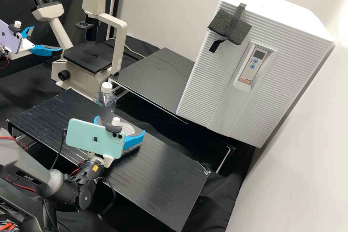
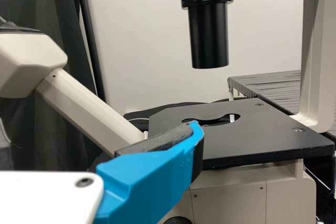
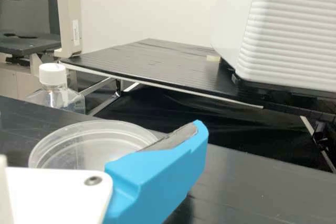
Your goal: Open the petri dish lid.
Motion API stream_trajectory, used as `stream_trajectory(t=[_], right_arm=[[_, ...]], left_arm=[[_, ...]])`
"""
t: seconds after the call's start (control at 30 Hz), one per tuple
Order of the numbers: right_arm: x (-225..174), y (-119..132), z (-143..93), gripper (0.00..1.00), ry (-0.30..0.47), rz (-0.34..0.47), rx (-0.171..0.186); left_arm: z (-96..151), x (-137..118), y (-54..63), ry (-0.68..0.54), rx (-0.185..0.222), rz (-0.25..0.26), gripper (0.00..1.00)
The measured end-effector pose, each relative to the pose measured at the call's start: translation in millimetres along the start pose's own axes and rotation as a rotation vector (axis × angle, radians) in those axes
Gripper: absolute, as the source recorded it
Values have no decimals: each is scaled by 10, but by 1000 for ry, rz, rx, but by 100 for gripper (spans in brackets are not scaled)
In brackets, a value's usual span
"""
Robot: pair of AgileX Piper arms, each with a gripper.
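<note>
In the high view the right gripper [image 1: 120, 124] is wide open with the petri dish [image 3: 94, 142] between its fingers, and its wrist view adds the dish's clear curved rim; whether they touch it, I cannot tell. The left gripper [image 1: 46, 38] is spread wide around nothing, its wrist view revealing the slot in the microscope stage [image 2: 252, 140] ahead of it. A phone [image 1: 90, 139] on the right gripper partly hides the dish, whose lid and base are hard to separate.
</note>
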State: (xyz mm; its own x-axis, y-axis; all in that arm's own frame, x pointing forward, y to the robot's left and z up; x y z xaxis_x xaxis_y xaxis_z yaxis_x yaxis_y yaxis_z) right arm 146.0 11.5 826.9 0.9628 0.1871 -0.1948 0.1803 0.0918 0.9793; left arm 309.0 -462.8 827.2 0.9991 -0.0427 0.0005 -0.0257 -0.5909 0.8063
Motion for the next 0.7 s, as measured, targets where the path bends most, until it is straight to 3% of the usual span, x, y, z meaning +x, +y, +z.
stream_trajectory(t=[0.27, 0.7], right_arm=[[8, -10, 24, 100, -7, -9, 15], [-7, -12, 41, 100, -17, -18, 5]], left_arm=[[0, 0, 0, 0, 0, 0, 100], [0, 0, 0, 0, 0, 0, 100]])
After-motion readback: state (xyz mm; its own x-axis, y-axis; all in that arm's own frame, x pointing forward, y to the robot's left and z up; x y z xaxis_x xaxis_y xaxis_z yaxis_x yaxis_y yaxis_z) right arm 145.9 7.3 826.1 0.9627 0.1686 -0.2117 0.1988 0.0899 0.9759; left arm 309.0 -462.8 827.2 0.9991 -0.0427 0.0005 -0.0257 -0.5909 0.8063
